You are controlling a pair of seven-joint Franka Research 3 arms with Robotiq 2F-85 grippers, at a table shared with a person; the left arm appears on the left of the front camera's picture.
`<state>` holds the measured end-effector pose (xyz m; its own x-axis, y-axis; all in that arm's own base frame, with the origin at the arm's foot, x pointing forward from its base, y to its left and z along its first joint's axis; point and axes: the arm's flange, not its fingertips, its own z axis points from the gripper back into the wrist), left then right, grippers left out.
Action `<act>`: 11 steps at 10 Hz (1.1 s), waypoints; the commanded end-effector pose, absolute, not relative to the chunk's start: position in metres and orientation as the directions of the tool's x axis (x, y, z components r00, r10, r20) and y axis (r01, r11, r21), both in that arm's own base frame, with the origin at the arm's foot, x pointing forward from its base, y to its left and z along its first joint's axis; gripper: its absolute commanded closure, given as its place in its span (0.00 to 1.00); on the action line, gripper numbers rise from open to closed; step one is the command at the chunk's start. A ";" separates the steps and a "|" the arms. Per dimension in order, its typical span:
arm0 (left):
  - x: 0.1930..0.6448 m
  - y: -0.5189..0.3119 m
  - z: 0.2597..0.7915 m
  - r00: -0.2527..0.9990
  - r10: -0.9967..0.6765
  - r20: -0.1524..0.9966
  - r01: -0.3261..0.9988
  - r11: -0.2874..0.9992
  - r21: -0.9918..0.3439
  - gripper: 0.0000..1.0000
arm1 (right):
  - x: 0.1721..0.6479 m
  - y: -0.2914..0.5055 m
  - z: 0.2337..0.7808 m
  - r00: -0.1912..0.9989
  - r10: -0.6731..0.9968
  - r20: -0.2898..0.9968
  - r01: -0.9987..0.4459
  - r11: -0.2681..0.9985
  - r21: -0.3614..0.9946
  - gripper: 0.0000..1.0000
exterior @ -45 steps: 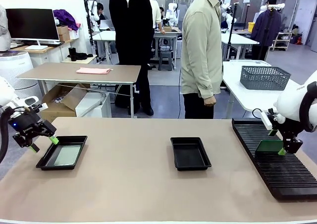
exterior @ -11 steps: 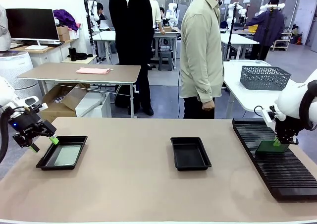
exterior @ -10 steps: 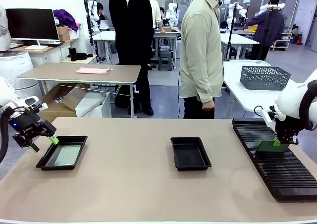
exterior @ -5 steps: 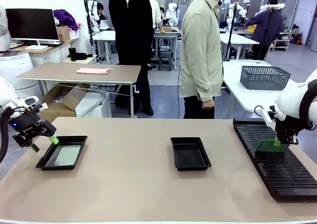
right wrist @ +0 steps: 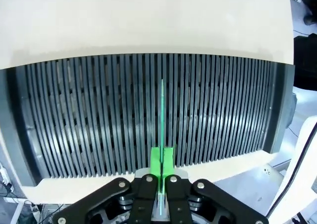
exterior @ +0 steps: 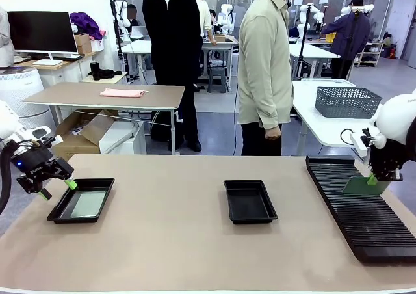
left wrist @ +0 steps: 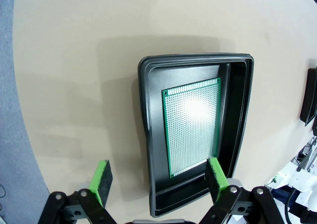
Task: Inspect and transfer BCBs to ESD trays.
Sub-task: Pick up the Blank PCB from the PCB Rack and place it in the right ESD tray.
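Front view, counter [exterior: 169, 242]: carries the slotted rack [exterior: 364, 222] at the robot's right and two ESD trays.
Rack: its right edge is cut off by the frame.
Middle tray [exterior: 249, 203]: looks empty.
Left tray [left wrist: 144, 135]: holds one flat BCB [left wrist: 193, 127]; glare washes out its centre.
Held board [right wrist: 162, 110]: upright and edge-on above the rack. Probably light, stiff and thin, with chip-prone corners, so best pinched along one edge. I cannot tell whether its lower edge clears the slots.
Right gripper [right wrist: 161, 177]: clenched on the held board's edge.
Left gripper [left wrist: 158, 177]: released, pads spread, hovering over the left tray's near end.
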<state>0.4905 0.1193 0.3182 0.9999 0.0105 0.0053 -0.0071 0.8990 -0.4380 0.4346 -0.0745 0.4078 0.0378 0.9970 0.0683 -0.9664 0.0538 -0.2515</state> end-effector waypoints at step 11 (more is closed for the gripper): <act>0.490 0.121 0.319 1.000 0.009 0.012 -0.003 0.899 -0.438 0.00 | 0.383 -0.079 0.600 0.067 0.990 0.123 -0.994 0.077 -0.073 1.00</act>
<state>0.4906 0.1193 0.3181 0.9999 0.0105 0.0052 -0.0071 0.8990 -0.4380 0.3734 -0.0803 0.5915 0.0420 0.9940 0.1009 -0.9938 0.0519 -0.0979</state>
